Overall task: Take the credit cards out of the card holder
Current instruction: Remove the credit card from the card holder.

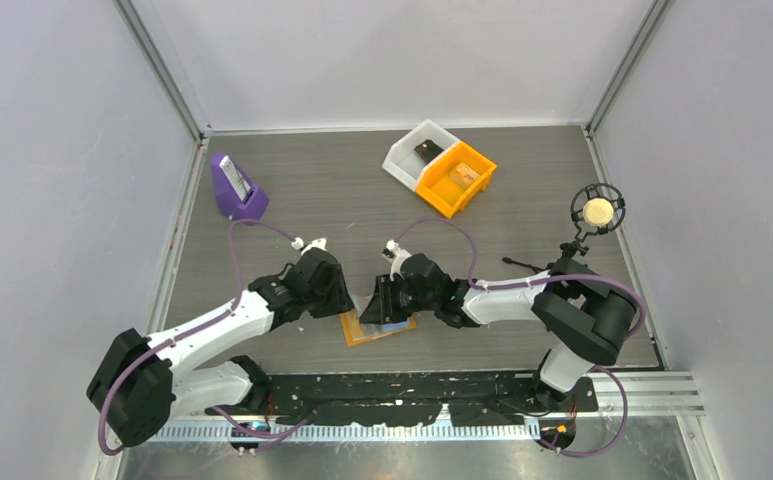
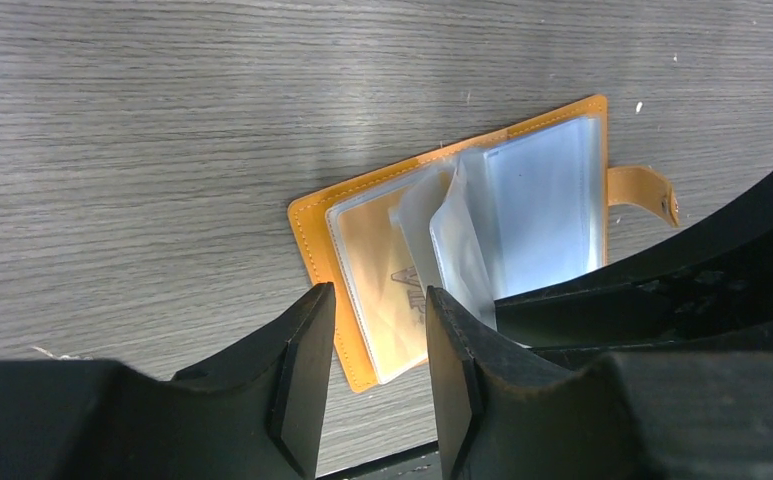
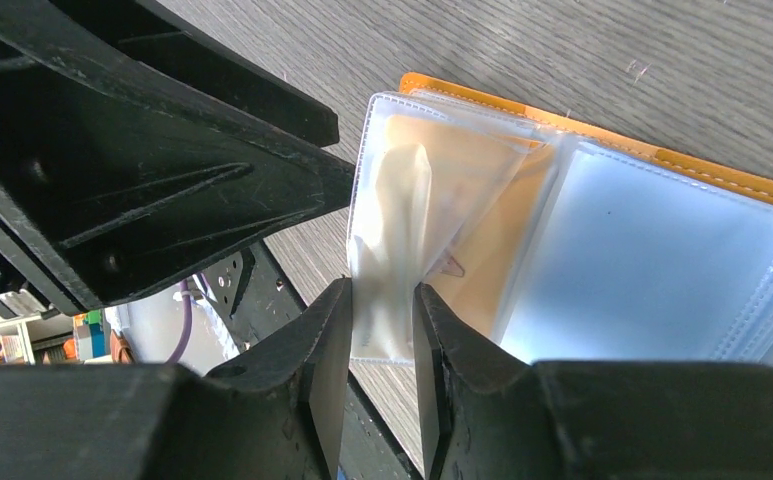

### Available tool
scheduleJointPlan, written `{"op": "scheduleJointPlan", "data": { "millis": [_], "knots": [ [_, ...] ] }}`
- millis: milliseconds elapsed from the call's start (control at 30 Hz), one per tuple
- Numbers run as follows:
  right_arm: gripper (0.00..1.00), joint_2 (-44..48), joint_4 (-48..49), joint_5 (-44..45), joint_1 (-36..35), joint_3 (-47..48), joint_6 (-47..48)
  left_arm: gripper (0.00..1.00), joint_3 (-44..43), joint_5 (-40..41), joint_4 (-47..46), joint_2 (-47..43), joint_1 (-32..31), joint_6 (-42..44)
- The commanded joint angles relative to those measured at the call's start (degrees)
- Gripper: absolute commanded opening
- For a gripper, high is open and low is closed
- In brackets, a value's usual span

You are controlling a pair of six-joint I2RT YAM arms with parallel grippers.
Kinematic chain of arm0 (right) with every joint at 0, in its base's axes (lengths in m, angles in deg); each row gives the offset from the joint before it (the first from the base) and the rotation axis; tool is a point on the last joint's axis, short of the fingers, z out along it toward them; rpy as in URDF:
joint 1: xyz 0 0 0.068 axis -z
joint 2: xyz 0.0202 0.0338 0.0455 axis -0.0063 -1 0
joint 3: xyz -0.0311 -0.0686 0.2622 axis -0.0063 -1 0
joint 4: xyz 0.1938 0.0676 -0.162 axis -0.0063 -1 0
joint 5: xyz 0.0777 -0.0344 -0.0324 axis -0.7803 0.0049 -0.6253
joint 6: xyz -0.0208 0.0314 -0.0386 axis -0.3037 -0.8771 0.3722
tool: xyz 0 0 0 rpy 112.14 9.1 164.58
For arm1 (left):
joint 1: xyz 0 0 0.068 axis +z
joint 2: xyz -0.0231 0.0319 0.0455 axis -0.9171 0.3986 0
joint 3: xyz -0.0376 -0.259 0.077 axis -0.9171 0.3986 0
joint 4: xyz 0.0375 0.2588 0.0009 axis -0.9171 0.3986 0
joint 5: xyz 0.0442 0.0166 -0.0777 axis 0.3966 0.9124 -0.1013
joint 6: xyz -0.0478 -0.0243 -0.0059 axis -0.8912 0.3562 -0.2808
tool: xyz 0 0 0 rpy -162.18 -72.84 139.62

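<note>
Card holder (image 1: 367, 332) lies open on the surface (image 1: 362, 200)

It sits flat near the middle, by the near edge. The right tool (image 3: 380, 300) is partly open at one clear sleeve (image 3: 392, 240). The left tool (image 2: 379, 300) has its fingers apart over the holder's left corner.

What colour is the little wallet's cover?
Orange. The card holder shows best in the left wrist view.

The left arm (image 1: 212, 325) and right arm (image 1: 507, 300) wore white shells over black joints; a purple cable (image 1: 233, 258) looped off each toward twelve o'clock, and the wedge-shaped fingers (image 2: 297, 390) were scuffed matte black.
</note>
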Motion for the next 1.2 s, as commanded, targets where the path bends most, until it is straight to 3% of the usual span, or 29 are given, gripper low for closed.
{"op": "scheduleJointPlan", "data": {
  "millis": [0,333,567,700,1167],
  "knots": [
    [0.34,2.7,2.3,0.1,0.3,-0.2,-0.1,0.41,-2.5,0.1,-2.6,0.9,0.2,0.4],
    [0.36,2.7,2.1,-0.2,0.3,0.2,0.3,0.40,-2.9,-1.6,-5.0,2.8,0.2,0.8],
    [0.52,5.0,-2.4,1.6,0.3,1.0,1.6,0.40,-3.5,-3.7,-5.4,3.2,0.3,1.3],
    [0.56,7.0,-6.1,3.6,0.6,1.6,2.9,0.40,-3.9,-4.1,-5.6,3.4,0.3,1.6],
    [0.51,12.6,-14.9,10.0,0.9,2.1,6.7,0.40,-4.6,-9.3,-8.0,6.8,0.2,2.1]
  ]
}}
